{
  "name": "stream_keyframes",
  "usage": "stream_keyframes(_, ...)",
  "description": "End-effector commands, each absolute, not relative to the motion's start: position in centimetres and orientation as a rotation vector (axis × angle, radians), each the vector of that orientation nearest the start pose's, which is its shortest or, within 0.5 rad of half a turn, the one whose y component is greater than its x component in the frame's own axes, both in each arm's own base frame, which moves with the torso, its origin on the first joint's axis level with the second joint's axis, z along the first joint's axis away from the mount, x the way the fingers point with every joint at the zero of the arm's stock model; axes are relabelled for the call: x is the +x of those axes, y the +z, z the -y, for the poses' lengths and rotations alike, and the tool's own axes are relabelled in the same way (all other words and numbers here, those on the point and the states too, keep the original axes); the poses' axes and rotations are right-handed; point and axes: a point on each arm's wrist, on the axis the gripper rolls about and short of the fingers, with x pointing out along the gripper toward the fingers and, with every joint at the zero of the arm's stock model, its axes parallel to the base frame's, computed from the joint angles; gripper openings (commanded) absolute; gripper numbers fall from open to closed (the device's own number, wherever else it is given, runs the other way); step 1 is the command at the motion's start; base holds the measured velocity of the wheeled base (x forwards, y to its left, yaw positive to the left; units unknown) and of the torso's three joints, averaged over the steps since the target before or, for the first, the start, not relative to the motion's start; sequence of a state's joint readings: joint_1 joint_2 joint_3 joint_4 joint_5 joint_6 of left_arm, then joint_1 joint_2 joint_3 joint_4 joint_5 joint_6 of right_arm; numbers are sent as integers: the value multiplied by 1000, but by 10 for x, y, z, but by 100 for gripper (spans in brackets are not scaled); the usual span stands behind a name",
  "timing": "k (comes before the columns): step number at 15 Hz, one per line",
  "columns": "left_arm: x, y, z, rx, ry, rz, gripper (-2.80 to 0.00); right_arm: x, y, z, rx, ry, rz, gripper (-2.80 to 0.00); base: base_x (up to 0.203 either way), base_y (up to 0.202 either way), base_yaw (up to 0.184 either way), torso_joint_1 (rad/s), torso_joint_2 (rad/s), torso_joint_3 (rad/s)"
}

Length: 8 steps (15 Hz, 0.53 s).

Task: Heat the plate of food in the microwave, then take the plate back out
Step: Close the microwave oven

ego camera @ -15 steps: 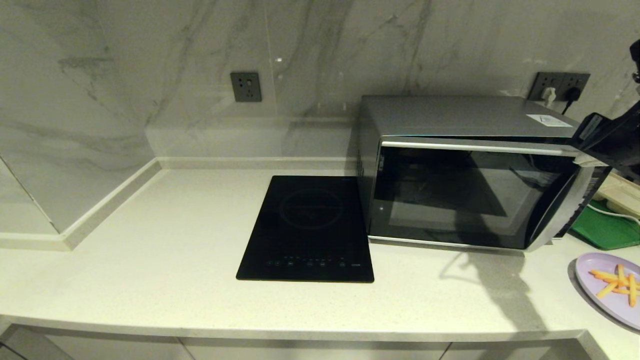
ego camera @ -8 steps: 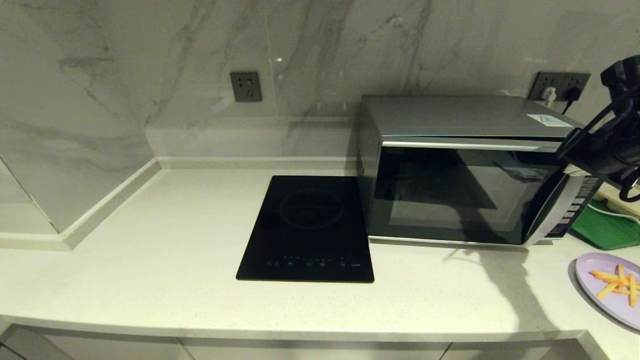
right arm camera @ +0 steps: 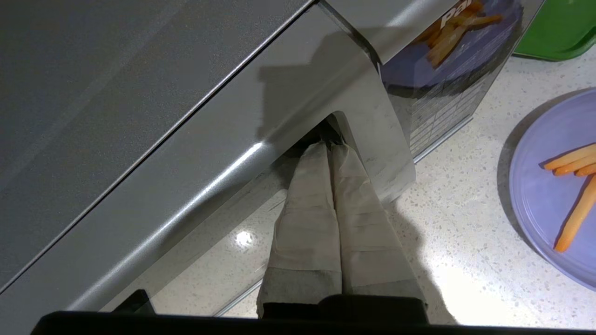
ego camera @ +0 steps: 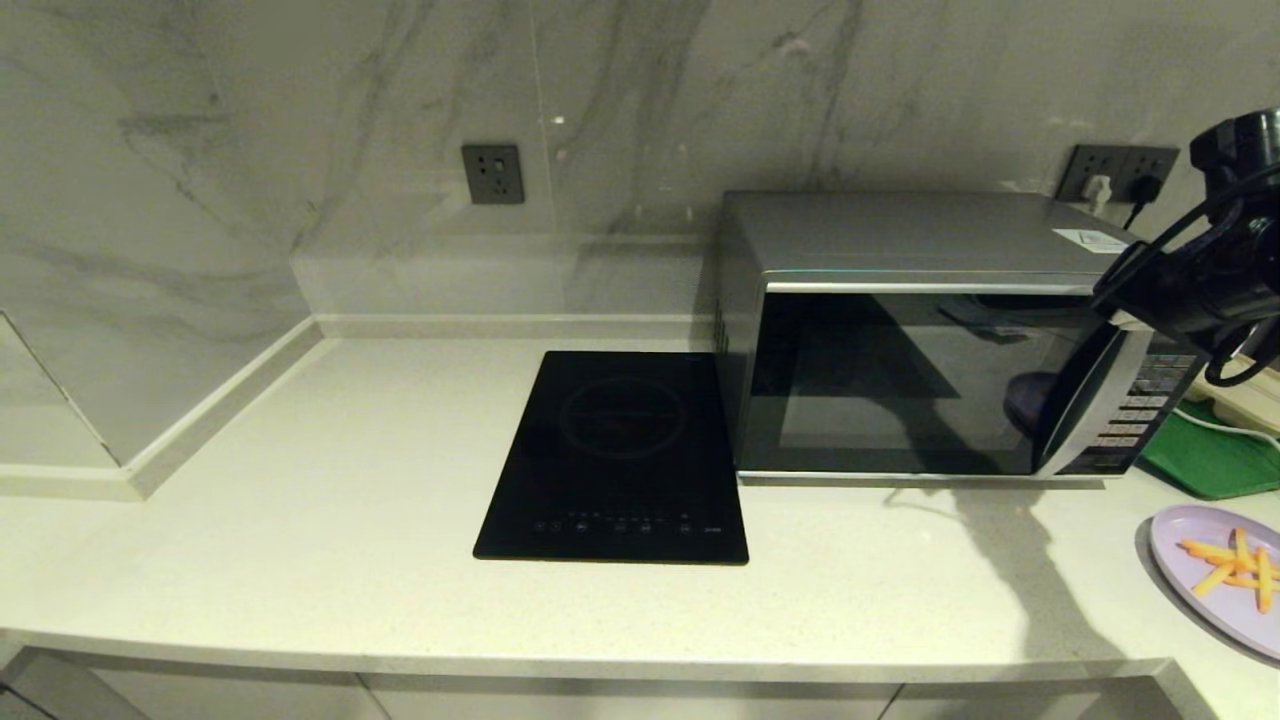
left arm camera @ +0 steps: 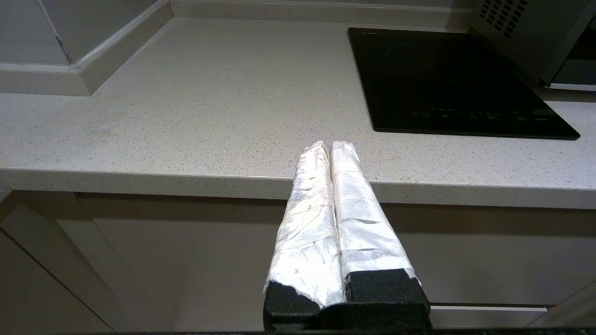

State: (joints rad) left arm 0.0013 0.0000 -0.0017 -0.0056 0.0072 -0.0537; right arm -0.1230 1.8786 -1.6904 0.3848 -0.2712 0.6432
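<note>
Right gripper [right arm camera: 329, 148]: fingers pressed together, holding nothing, tips tucked behind the top of the curved handle [right arm camera: 372, 125] of the microwave [ego camera: 930, 340]. The door sits flush, long axis across the counter [ego camera: 300, 500]. The plate of food [ego camera: 1215, 585] lies near the counter's right front edge, fries fanned. Left gripper [left arm camera: 329, 148]: fingers closed, empty, out past the front edge.

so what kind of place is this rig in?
Most likely a home-style kitchen: a stone-look countertop with a built-in black hob, a silver microwave, and marble-look wall panels with sockets.
</note>
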Motion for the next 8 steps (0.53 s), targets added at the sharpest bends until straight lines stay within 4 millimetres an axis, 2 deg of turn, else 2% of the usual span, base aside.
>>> stream_keyframes(1,-23,77,0,-55,9,8,-280,365,267,52,576,-555,-425,-280,0,0,0,0,0,0)
stream_keyframes(4,-23,77,0,-54,10,8,-280,356,277,50,583,-541,-408,-280,0,0,0,0,0,0)
stream_keyframes(6,-23,77,0,-55,9,8,-280,330,291,45,597,-488,-440,-280,0,0,0,0,0,0)
stream_keyframes(8,-23,77,0,-54,9,8,-280,292,303,38,598,-374,-567,-280,0,0,0,0,0,0)
